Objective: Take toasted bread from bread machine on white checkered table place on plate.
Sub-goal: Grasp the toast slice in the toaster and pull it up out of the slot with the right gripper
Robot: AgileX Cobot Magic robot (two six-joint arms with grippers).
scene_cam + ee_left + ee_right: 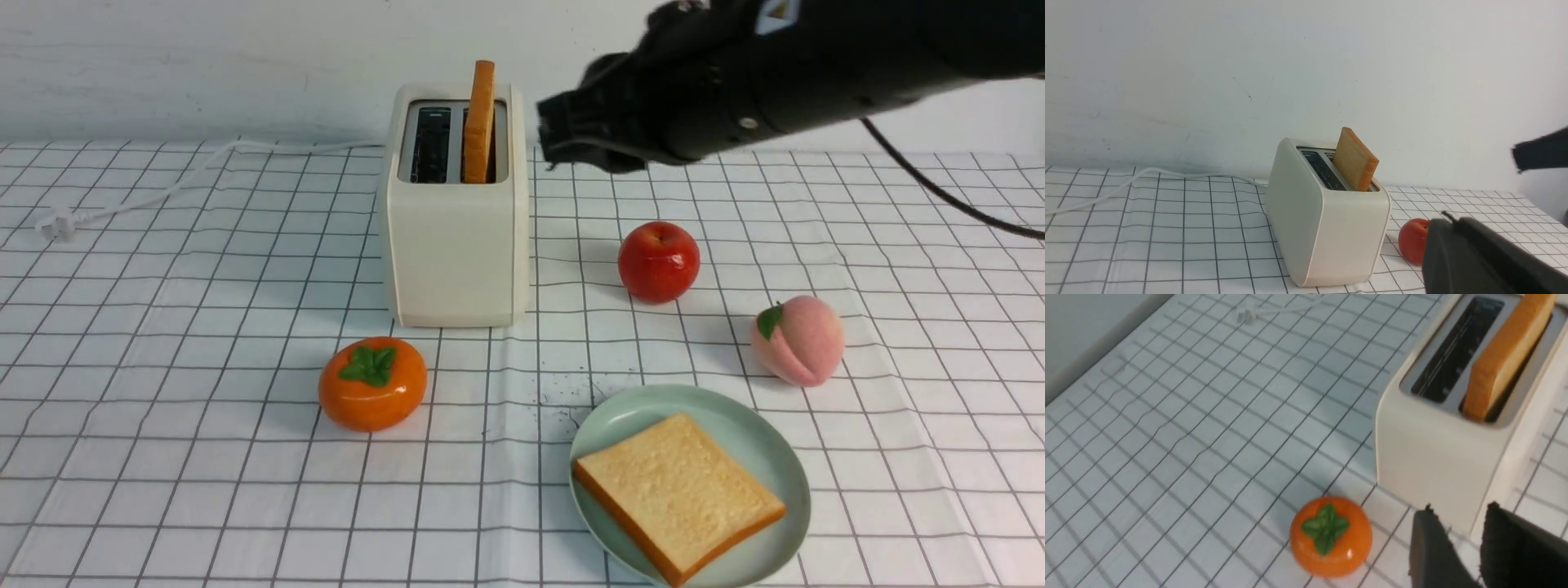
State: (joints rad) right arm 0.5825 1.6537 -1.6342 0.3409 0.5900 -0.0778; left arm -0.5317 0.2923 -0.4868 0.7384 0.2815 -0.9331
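The cream bread machine (pixel 453 245) stands at the back middle of the white checkered table (pixel 163 343). One slice of toasted bread (pixel 480 122) stands upright in its right slot; the left slot is dark and bare. Another slice (pixel 678 494) lies flat on the mint-green plate (pixel 785 457) at the front right. My right gripper (pixel 545 135) hangs in the air just right of the toaster's top, apart from the slice. In the right wrist view the right gripper (pixel 1459 510) is open, with nothing between its fingers. My left gripper (pixel 1447 222) is shut and empty.
A red apple (pixel 658 261) sits right of the toaster, and a peach (pixel 798 340) is farther right. An orange persimmon (pixel 372 382) lies in front of the toaster. The white cord (pixel 163 189) runs left to its plug (pixel 57 222).
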